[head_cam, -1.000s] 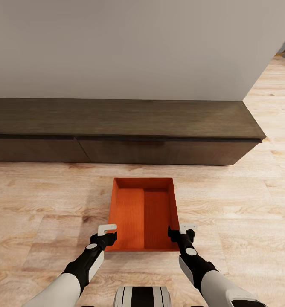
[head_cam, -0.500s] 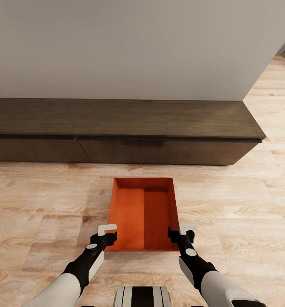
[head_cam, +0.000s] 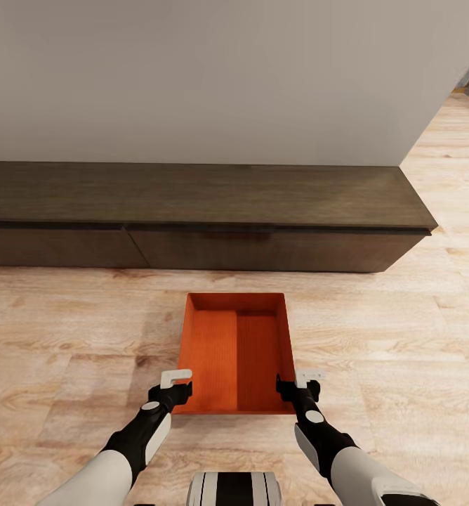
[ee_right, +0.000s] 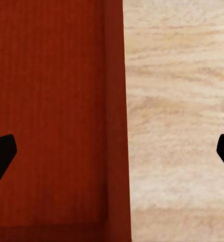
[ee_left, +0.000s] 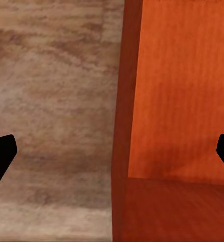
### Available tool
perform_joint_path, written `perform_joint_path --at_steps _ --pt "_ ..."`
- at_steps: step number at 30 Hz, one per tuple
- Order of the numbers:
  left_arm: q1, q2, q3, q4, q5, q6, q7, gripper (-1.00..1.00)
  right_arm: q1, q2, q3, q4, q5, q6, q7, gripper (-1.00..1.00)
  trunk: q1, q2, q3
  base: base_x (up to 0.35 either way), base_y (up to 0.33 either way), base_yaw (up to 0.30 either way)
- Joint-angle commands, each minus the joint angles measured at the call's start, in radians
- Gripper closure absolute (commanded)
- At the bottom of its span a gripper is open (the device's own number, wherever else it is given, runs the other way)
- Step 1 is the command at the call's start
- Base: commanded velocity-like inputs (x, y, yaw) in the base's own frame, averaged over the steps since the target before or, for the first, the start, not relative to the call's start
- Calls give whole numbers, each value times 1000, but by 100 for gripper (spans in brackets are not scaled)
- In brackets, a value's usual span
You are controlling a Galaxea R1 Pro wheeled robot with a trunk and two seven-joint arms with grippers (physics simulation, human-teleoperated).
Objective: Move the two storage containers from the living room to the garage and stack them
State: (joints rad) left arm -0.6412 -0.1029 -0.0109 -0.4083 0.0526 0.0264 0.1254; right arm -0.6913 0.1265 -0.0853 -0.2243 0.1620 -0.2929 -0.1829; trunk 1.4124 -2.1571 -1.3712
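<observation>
The left pincer (ee_left: pixel 112 156) stood wide open, one black fingertip (ee_left: pixel 1 156) over the wood-plank floor (ee_left: pixel 51 101) and the other over the inside of an orange-red bin (ee_left: pixel 182 91). The bin's thin side wall (ee_left: pixel 123 126) ran between the two fingertips, touching neither. A corner of the bin showed nearby.

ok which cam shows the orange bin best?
Head view: the whole storage container on the wood floor, a gripper at each near corner. Left wrist view and right wrist view each show just one side wall straddled by open fingers.
</observation>
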Motion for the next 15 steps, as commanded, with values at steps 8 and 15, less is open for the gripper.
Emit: perform_joint_path --at_steps 8,15 --pt "0 1 0 -1 7 3 4 100 -1 1 -9 3 8 -3 11 100 0 0 0 0 0 0" --pt "0 1 1 -7 7 3 4 100 -1 1 -10 3 13 -4 11 100 0 0 0 0 0 0"
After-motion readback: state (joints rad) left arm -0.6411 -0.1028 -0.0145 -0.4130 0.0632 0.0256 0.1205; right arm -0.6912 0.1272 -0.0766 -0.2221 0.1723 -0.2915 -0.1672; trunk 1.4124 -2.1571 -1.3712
